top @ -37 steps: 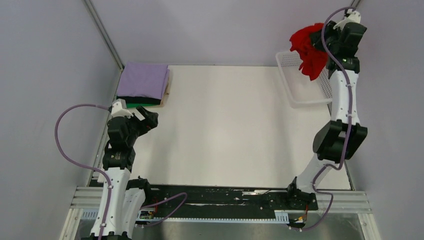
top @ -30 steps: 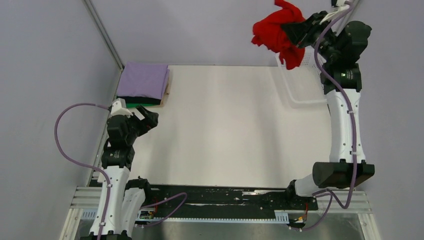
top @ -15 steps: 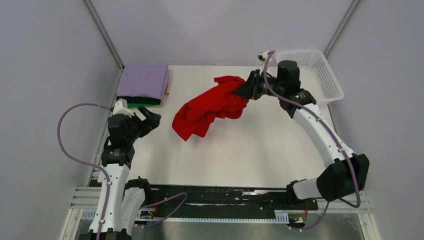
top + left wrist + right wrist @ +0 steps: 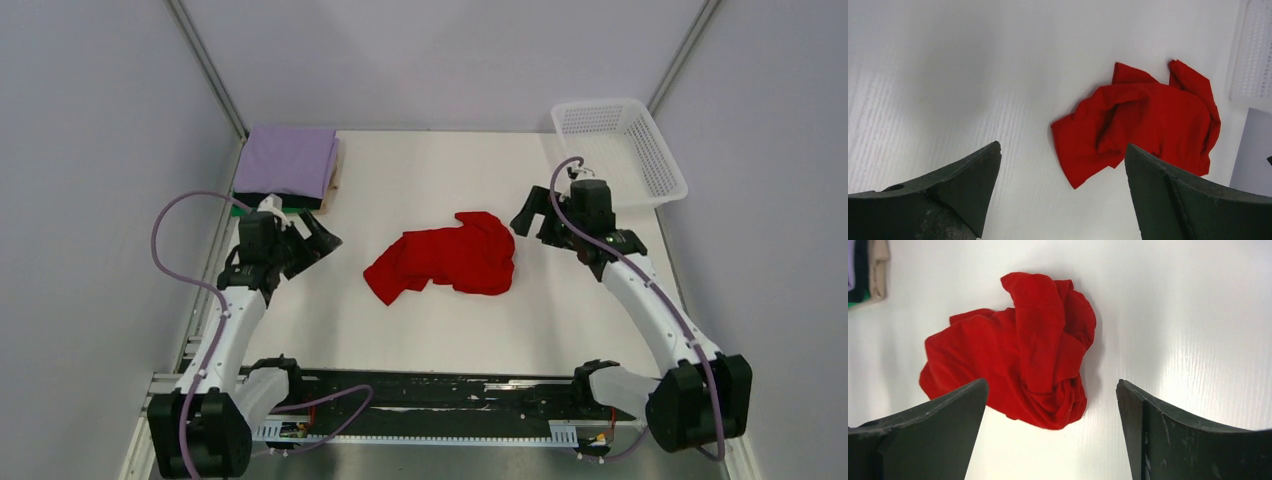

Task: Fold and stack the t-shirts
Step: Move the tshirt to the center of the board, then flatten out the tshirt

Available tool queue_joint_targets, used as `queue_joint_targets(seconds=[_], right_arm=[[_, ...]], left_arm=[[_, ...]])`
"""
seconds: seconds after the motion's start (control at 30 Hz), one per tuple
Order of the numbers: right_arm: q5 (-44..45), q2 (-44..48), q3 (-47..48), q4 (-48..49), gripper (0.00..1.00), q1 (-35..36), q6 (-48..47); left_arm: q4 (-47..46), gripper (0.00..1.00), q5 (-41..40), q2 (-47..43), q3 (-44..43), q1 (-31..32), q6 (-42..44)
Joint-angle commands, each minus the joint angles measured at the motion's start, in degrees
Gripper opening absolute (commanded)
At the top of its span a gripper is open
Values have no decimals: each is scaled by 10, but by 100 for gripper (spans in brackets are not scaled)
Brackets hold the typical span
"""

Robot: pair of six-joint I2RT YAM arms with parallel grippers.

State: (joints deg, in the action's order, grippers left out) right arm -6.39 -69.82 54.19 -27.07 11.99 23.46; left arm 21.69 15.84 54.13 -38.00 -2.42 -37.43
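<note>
Folded lavender-topped stack (image 4: 288, 165) sits far left. The left pincer (image 4: 325, 238), spread and empty, faces the crumpled red t-shirt (image 4: 445, 262) at mid-bench (image 4: 430, 330), with the right pincer (image 4: 528, 222) likewise gaping beside it. Each should probably pinch a hem corner and draw it flat. There is open room all round, and the basket (image 4: 618, 150) stands well apart, far right.
</note>
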Motion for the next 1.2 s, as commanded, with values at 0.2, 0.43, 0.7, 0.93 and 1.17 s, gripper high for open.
queue_joint_targets(seconds=[0.2, 0.43, 0.7, 0.93, 1.17], right_arm=[[-26, 158, -137, 18, 100, 15, 99], [-33, 174, -169, 38, 100, 15, 103], [-19, 170, -180, 40, 100, 15, 85], [-8, 173, -188, 40, 100, 15, 72], [2, 168, -192, 39, 100, 15, 70]], left_arm=[[-5, 100, -37, 121, 1, 194, -8], [-46, 100, -91, 226, -9, 307, -50], [17, 92, -184, 332, -83, 393, -27], [58, 71, -214, 389, -100, 412, -11], [60, 40, -219, 407, -105, 419, -9]])
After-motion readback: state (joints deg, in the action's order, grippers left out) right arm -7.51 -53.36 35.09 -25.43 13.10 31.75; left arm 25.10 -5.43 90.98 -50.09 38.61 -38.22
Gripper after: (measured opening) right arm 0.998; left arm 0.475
